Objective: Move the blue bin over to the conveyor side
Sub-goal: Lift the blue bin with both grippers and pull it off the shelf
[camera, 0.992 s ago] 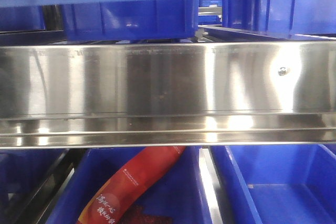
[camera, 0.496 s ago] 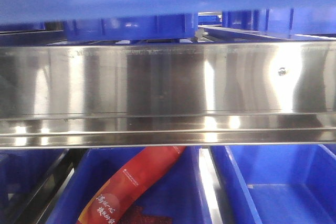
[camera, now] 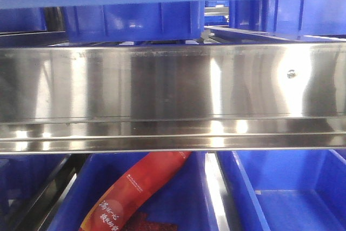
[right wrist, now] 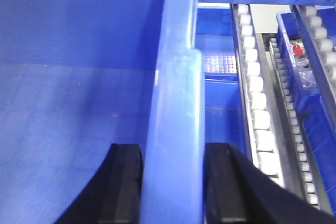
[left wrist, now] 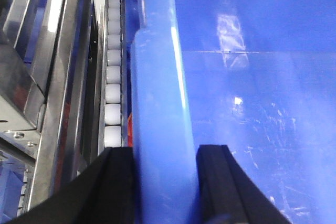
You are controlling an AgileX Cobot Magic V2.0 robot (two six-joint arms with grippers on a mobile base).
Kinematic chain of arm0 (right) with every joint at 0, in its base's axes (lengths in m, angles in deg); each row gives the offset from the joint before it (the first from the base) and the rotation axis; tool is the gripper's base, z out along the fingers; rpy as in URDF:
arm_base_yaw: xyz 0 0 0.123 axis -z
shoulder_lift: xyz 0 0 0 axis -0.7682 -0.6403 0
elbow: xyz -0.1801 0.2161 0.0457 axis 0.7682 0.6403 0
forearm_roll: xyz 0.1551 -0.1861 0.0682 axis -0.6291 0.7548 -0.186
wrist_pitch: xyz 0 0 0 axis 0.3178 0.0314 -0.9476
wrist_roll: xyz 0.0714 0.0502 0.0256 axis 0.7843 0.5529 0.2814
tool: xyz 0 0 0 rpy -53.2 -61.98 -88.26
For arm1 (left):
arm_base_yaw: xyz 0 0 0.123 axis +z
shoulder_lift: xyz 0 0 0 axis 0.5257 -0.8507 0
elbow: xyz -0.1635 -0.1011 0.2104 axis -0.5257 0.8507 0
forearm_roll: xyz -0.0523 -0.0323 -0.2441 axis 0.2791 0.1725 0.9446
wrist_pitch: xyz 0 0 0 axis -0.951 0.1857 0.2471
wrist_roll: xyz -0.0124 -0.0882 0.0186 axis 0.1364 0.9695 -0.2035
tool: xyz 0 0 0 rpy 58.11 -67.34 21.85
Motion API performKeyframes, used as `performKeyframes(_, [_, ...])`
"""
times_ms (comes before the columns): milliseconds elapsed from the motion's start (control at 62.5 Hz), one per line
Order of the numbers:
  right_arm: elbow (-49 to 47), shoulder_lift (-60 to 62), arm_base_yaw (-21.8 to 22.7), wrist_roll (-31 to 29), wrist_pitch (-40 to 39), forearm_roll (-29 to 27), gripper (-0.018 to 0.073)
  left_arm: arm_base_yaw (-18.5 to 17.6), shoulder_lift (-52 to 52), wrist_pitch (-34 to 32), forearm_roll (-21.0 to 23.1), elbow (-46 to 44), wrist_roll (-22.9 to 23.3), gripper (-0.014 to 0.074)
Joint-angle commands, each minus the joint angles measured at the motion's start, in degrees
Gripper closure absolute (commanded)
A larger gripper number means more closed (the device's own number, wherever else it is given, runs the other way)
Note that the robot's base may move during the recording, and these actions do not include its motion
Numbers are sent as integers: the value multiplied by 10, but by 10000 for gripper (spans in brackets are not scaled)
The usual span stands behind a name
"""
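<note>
Blue bin [left wrist: 157, 103], glossy walls, thick rolled rim

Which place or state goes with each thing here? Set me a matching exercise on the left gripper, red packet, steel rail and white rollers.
Things:
1. left gripper
2. red packet
3. steel rail
4. white rollers

Places or states:
A. lying in a lower bin
B. shut on the rim of the blue bin
C. in a row beside the blue bin
D. shiny, running across the whole front view

Pairs: 1-B, 2-A, 3-D, 4-C
</note>
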Motion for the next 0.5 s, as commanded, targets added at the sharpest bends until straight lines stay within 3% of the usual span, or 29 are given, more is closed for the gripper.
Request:
performKeyframes(0, [-7, 12, 1, -7, -60, 3, 648, -5, 13, -54, -7, -8, -7, 615])
performKeyframes(480, [-7, 12, 1, -7, -72, 0, 648, -5, 13, -54, -7, -8, -7, 615])
